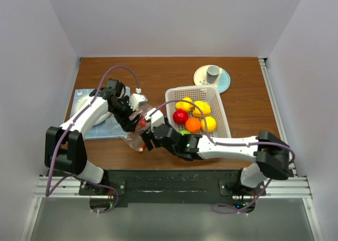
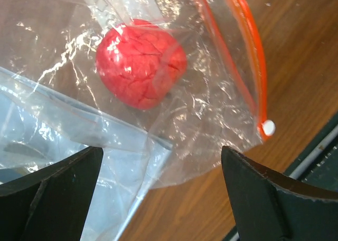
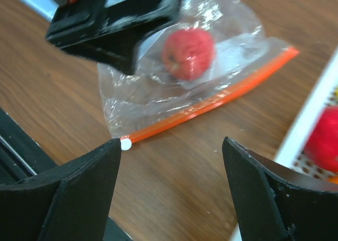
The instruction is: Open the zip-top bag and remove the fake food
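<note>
The clear zip-top bag (image 1: 133, 135) lies on the wooden table left of the basket. One red toy fruit (image 2: 141, 63) is inside it, and its orange-red zip strip (image 2: 249, 56) ends in a white tab (image 2: 268, 127). My left gripper (image 2: 161, 191) is open above the bag's closed end and holds nothing. My right gripper (image 3: 171, 167) is open and empty, just short of the zip strip (image 3: 222, 101), with its left fingertip by the white tab (image 3: 125, 143). More fake food (image 1: 193, 115), yellow, red, orange and green, sits in the white basket (image 1: 193, 89).
A pale plate with a small grey cup (image 1: 213, 72) stands at the back right. A flat bluish plastic sheet (image 1: 87, 117) lies under my left arm. The basket's wall (image 3: 311, 119) is close on the right gripper's right. The black table edge lies just in front of the bag.
</note>
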Robot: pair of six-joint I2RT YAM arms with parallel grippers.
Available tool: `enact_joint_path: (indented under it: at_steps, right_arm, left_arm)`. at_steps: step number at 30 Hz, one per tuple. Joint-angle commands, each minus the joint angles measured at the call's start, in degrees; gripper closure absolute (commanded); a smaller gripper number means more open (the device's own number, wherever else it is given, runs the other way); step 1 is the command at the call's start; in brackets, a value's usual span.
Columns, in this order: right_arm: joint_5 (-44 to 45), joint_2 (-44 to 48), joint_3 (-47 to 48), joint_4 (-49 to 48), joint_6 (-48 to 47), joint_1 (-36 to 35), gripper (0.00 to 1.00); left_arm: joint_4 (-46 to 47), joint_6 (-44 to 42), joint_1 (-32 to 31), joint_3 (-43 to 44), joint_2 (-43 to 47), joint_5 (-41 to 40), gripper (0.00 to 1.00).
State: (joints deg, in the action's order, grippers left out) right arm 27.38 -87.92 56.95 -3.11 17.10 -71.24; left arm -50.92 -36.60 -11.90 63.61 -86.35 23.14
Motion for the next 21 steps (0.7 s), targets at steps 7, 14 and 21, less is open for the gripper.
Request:
enact_joint_path:
  at_steps: [7,14,21]
  right_arm:
    - [0.0,-12.3,4.4,-5.3,-0.4,0.2,0.25]
    - [2.7,-13.2,2.7,-7.0,-1.7,0.8,0.27]
    - [2.9,-13.3,1.7,-8.3,-2.8,5.6,0.27]
  left_arm:
    - [4.8,1.4,0.5,6.2,-6.3,-0.7,0.0]
    - [-0.6,0.8,1.7,14.2,-3.5,0.7,0.0]
    - [7.8,8.5,1.5,14.3,-5.5,-2.5,0.0]
